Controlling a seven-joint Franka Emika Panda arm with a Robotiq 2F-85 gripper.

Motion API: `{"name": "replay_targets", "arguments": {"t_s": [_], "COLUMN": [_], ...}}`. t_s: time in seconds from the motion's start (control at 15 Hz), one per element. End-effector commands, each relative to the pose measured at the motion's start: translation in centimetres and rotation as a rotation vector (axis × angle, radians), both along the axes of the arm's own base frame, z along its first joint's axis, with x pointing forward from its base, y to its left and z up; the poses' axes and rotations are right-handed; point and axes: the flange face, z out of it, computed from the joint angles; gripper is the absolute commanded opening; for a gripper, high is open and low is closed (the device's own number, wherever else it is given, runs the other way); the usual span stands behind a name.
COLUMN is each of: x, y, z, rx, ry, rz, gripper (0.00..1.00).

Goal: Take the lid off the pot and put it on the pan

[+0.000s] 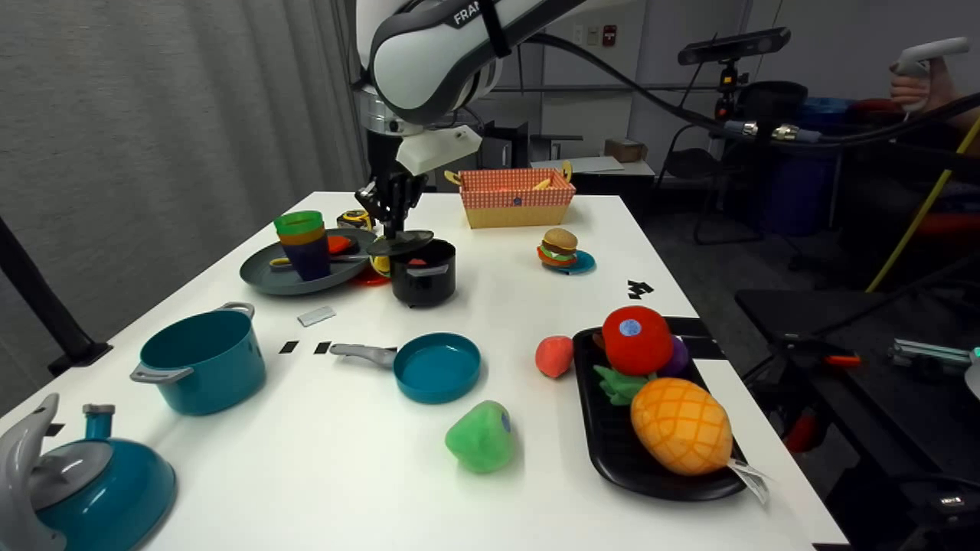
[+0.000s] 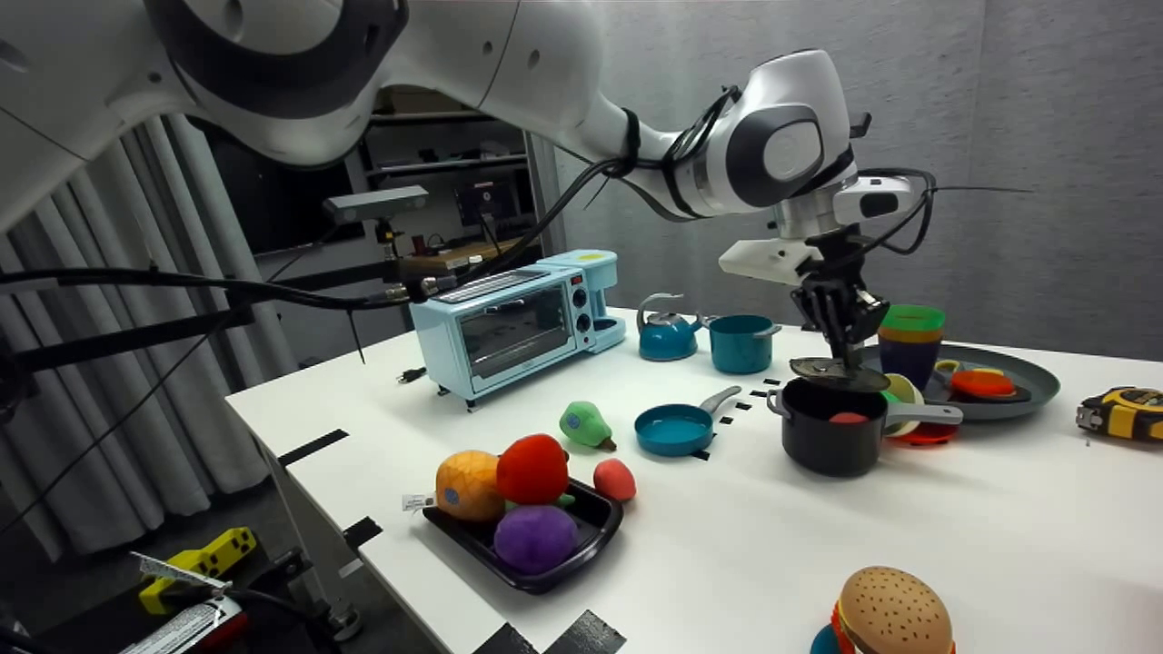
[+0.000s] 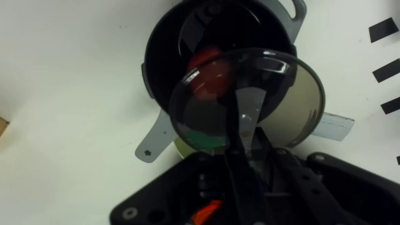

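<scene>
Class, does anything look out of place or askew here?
Yes: the see-through lid, gripped by the claw, is tilted and off-centre over the black pot, leaving a red thing inside partly uncovered.

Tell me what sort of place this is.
Likely a robotics lab rather than a real kitchen: in an exterior view there's a Franka robot arm, a stand-mounted camera and a toy burger.

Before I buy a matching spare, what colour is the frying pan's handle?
The pan handle is grey, clearest in an exterior view.

Free tabletop (image 2: 752, 451) between pot (image 2: 831, 447) and pan (image 2: 674, 431), 1 obstructing cup stack (image 2: 909, 352) near lid (image 1: 409, 242)
</scene>
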Motion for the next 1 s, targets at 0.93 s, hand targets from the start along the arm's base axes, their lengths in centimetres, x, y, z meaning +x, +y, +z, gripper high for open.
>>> {"name": "replay_targets", "arguments": {"t_s": [0.93], "x": [-0.8], "y": [14.0], "z": [0.1], "rx": [-0.051], "ry": [0.166], "rz": [0.514], "gripper": [0.04]}}
